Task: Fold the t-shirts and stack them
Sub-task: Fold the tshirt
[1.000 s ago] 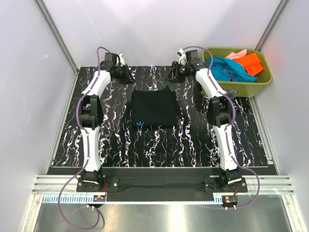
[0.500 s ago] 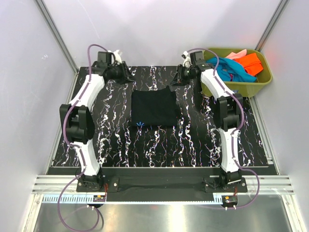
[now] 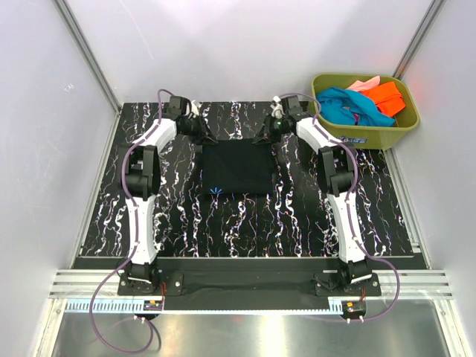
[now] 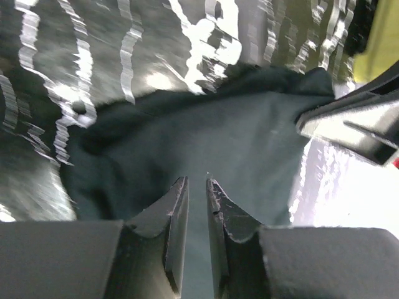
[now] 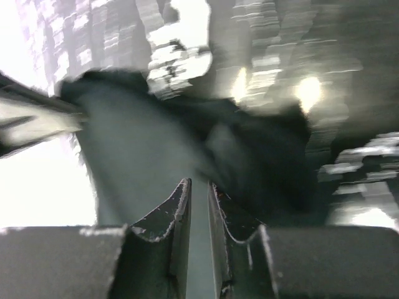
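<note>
The left gripper (image 3: 202, 135) and right gripper (image 3: 265, 137) have been brought inward to the far corners of the black t-shirt (image 3: 236, 169). Opening of both grippers is judged imminent. Jaws are nearly closed, but whether cloth is grasped cannot be told.

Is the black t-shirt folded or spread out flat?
Folded: the black t-shirt lies as a compact rectangle, no sleeves showing.

Soft matt cloth of black tee (image 3: 236, 168) on glossy marble-print tabletop (image 3: 297, 216); smooth olive plastic tub (image 3: 364, 135) w/ cloth teal tee (image 3: 342, 104) & orange tee (image 3: 387, 98); brushed-metal rail (image 3: 253, 286).
</note>
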`<state>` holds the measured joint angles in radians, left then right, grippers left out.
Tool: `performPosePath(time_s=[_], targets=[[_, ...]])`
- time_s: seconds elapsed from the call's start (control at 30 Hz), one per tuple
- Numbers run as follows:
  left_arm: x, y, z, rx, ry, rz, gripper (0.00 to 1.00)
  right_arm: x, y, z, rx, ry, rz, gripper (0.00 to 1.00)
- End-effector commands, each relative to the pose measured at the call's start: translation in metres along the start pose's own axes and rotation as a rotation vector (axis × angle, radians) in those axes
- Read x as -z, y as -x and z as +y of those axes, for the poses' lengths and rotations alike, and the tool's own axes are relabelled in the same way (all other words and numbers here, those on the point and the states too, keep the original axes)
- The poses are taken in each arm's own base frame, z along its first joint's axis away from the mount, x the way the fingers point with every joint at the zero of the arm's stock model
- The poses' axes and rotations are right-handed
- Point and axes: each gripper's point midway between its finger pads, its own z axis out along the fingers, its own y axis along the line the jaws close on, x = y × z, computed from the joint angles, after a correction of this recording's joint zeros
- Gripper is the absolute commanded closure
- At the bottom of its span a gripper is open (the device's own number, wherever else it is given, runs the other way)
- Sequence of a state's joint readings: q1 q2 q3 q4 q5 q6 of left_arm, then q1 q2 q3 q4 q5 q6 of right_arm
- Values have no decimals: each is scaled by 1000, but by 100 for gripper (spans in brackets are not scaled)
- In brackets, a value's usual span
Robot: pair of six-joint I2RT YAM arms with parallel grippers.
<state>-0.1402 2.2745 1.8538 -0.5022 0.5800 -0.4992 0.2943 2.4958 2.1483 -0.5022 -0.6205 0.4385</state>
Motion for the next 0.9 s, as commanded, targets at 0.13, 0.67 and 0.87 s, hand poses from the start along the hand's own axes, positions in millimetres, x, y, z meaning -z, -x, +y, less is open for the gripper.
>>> performPosePath(time_s=[0.13, 0.67, 0.87], targets=[[-15, 43, 27, 0, -13, -47, 78, -1, 38, -60, -60, -34, -83, 77], [103, 74, -17, -196, 134, -249, 58, 53, 58, -9, 14, -57, -91, 52], [116, 26, -12, -167, 142, -174, 58, 111, 48, 45, 22, -75, -91, 37]])
